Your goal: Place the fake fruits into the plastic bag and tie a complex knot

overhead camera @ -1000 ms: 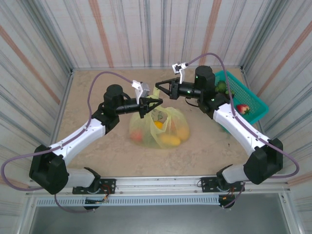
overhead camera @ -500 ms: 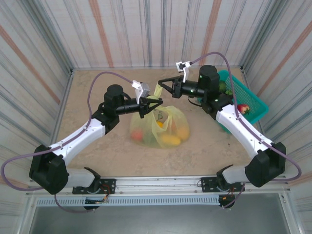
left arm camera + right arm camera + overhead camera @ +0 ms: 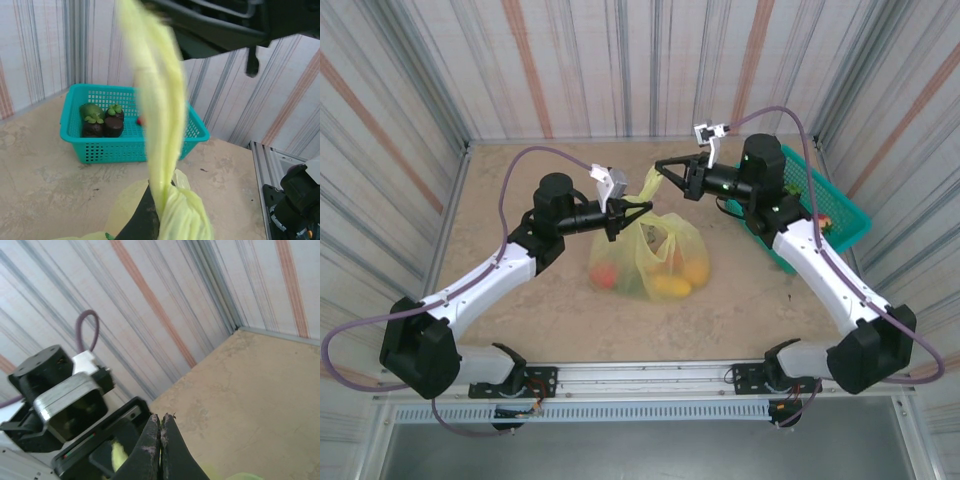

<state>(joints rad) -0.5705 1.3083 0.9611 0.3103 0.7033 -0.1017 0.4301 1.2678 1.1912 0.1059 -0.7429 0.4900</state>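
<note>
Looking at the bag [image 3: 645, 262] sat mid-table [image 3: 740, 320], loaded with orange and yellow fruit [image 3: 670, 287] and not knotted yet. Got the left claw [image 3: 642, 210] clamped shut at the neck of the bag, low on a handle [image 3: 155, 115]. Got the right claw [image 3: 660, 167] pinched shut on the top end of that same handle, stretching it into a tight ribbon between the two. Plenty to go wrong from here, to my eye. Could stretch or tear such thin film by pulling harder, or drag it clean out of the right pinch, with next to no plastic visible between those tips in the right wrist view. Could also tip the bag and spill fruit out of the unknotted top by lifting further. Hard to loop anything with two claws parked so near each other, so expecting a bump or a messy wrap. Also spotting a few dark fruit [image 3: 102, 125] and a red one [image 3: 819, 222] in the teal basket [image 3: 125, 147], well apart from the bag, so risking shutting those out by tying now.
</note>
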